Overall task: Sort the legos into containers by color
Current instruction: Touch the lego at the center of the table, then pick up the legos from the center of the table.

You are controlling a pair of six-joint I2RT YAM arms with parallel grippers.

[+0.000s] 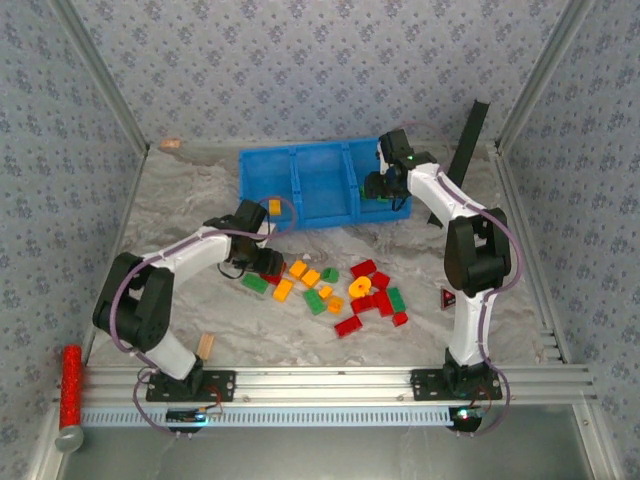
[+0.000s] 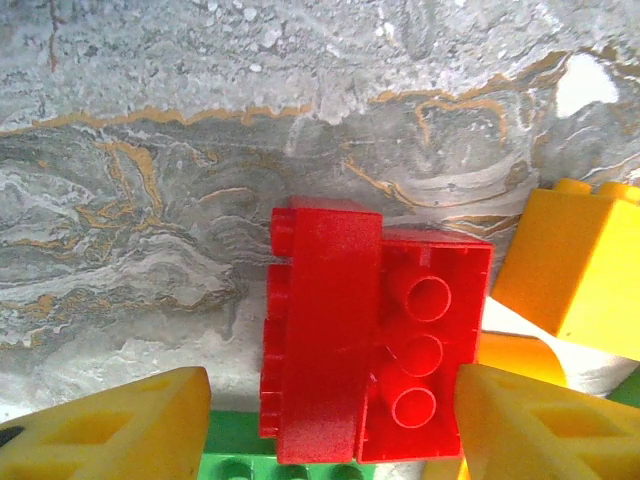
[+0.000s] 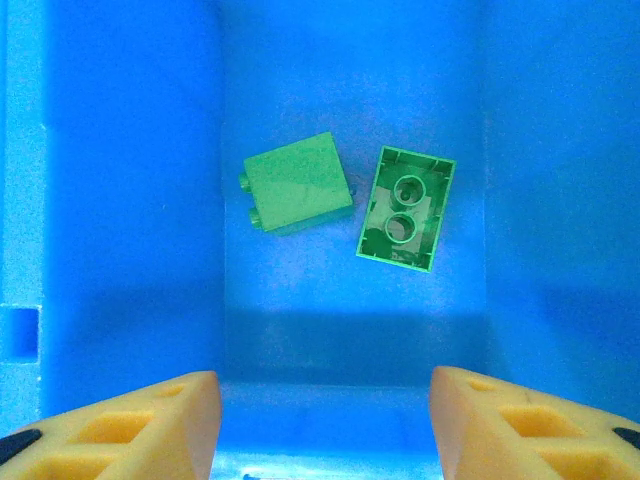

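My left gripper (image 2: 330, 425) hangs low over the table at the left end of the loose legos (image 1: 345, 290), open. Two red bricks (image 2: 375, 345) lie side by side between its yellow fingers (image 2: 110, 425); the right finger is at the brick's edge and the left one stands apart. A green brick (image 2: 260, 458) lies under them and an orange brick (image 2: 580, 260) to the right. My right gripper (image 3: 325, 420) is open and empty above the right compartment of the blue bin (image 1: 300, 160), where two green bricks (image 3: 345, 195) lie. A yellow brick (image 1: 274, 207) sits in the left compartment.
A tan wooden block (image 1: 207, 345) lies near the left arm's base. A long red cylinder (image 1: 71, 385) rests at the front left rail. A black slanted bar (image 1: 465, 140) leans at the back right beside the bin. Metal frame rails edge the marbled table.
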